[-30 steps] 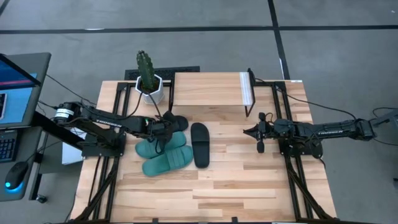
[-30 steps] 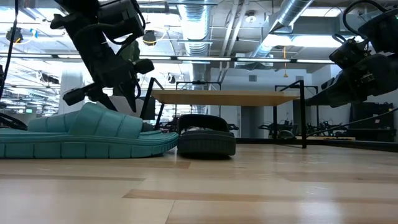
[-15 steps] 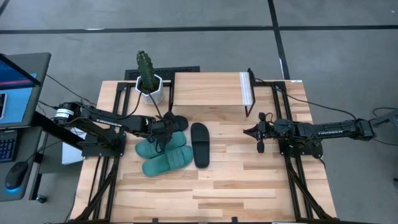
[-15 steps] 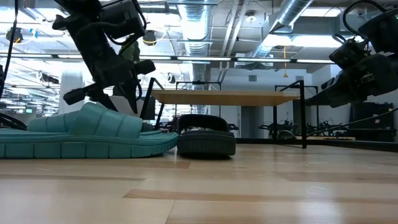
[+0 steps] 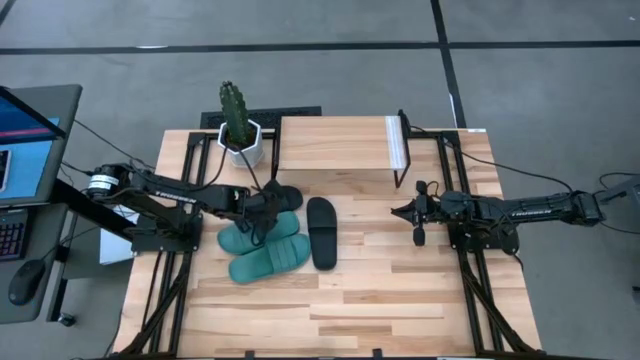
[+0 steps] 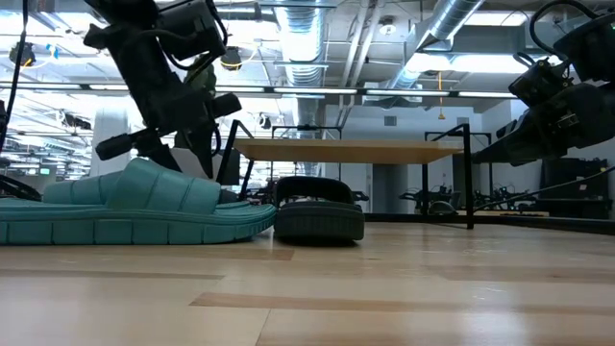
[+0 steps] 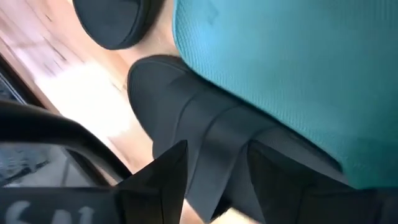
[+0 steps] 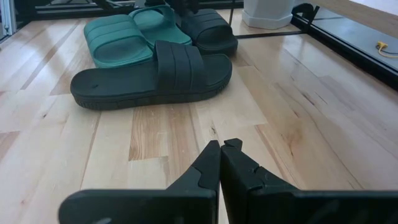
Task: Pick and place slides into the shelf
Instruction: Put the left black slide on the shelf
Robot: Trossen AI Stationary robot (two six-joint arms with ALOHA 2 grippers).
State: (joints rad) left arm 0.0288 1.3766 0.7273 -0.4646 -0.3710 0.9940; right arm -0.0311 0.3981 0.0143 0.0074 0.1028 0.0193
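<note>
While the left hand [image 5: 268, 205] hangs spread over the far matte black rubber slide [image 5: 283, 197], barely shifted over the past second, nothing is gripped. All four slides lie on the wooden table [image 5: 380, 290]; the black-framed wood shelf [image 5: 335, 143] holds none, and the right hand [image 5: 417, 213] waits clenched, well apart.

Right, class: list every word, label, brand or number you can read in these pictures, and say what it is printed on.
None can be read.
Right arm: pale lettering along the link, too small to read.
Left arm: the same, too small.
Laptop screen: contents too small to read.
Slides, shelf, cactus pot: no markings visible.
</note>
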